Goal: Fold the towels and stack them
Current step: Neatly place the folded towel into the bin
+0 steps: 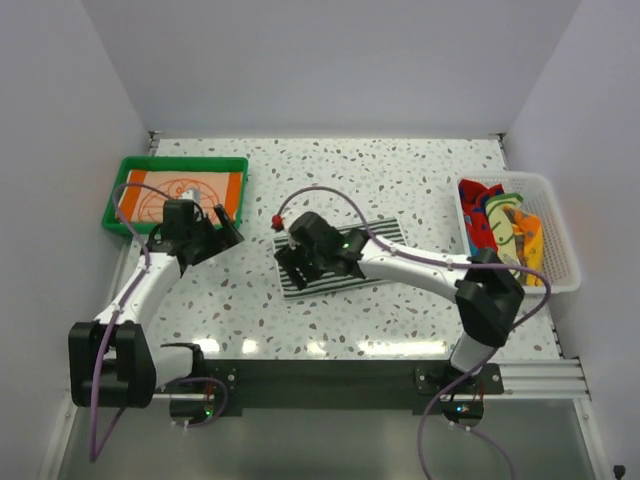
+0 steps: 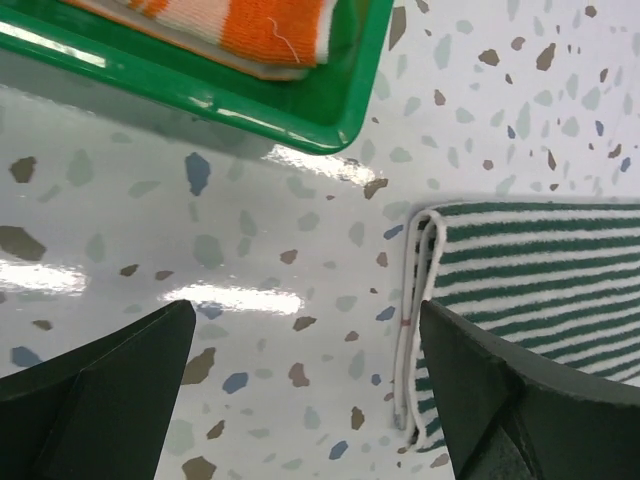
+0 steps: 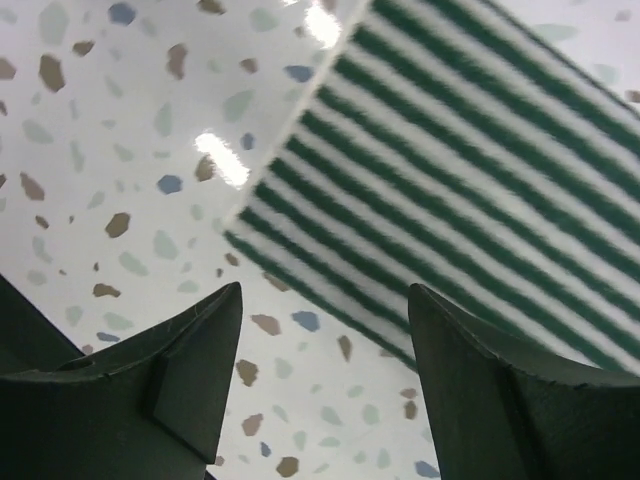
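A folded dark-and-white striped towel (image 1: 383,233) lies flat on the table's middle; its folded edge (image 2: 420,300) shows in the left wrist view and a corner (image 3: 300,210) in the right wrist view. My right gripper (image 1: 293,262) (image 3: 325,295) hovers open over the towel's near-left corner, with nothing between its fingers. My left gripper (image 1: 228,228) (image 2: 305,310) stands wide open and empty over bare table, between the green tray and the striped towel. An orange towel with a drawing (image 1: 180,195) (image 2: 270,25) lies folded in the tray. Several more colourful towels (image 1: 500,225) are bunched in the basket.
The green plastic tray (image 1: 180,162) (image 2: 300,110) sits at the back left. A white mesh basket (image 1: 562,235) stands at the right edge. White walls close in the table on three sides. A purple cable with a small red tip (image 1: 277,221) arcs above the right wrist.
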{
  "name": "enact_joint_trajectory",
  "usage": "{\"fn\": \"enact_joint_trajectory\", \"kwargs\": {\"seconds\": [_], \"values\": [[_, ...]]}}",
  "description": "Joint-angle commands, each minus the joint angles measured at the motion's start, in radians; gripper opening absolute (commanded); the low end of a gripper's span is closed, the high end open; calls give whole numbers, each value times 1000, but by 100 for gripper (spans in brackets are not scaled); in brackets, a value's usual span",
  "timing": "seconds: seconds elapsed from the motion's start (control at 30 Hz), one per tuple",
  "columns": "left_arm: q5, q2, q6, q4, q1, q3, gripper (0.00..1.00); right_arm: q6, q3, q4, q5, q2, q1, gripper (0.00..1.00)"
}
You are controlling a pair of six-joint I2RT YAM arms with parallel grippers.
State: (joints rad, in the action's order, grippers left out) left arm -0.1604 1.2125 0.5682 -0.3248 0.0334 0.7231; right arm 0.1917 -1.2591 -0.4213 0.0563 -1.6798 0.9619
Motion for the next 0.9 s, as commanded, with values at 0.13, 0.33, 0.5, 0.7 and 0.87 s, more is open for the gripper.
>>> {"fn": "enact_joint_trajectory", "kwargs": {"seconds": [0.13, 0.33, 0.5, 0.7, 0.87], "values": [[70, -88, -122, -42, -55, -25, 100, -32, -186, -91, 66, -201, 136, 61], [117, -91, -136, -23, -59, -47, 100, -46, -261, -105, 105, -320, 163, 60], [120, -99, -136, -22, -59, -48, 100, -61, -284, -109, 158, -409, 176, 60], [131, -94, -131, -28, -64, -47, 98, -49, -263, -111, 240, -469, 184, 48], [92, -90, -123, -13, -64, -54, 99, -40, -206, -74, 251, -404, 182, 0]]}}
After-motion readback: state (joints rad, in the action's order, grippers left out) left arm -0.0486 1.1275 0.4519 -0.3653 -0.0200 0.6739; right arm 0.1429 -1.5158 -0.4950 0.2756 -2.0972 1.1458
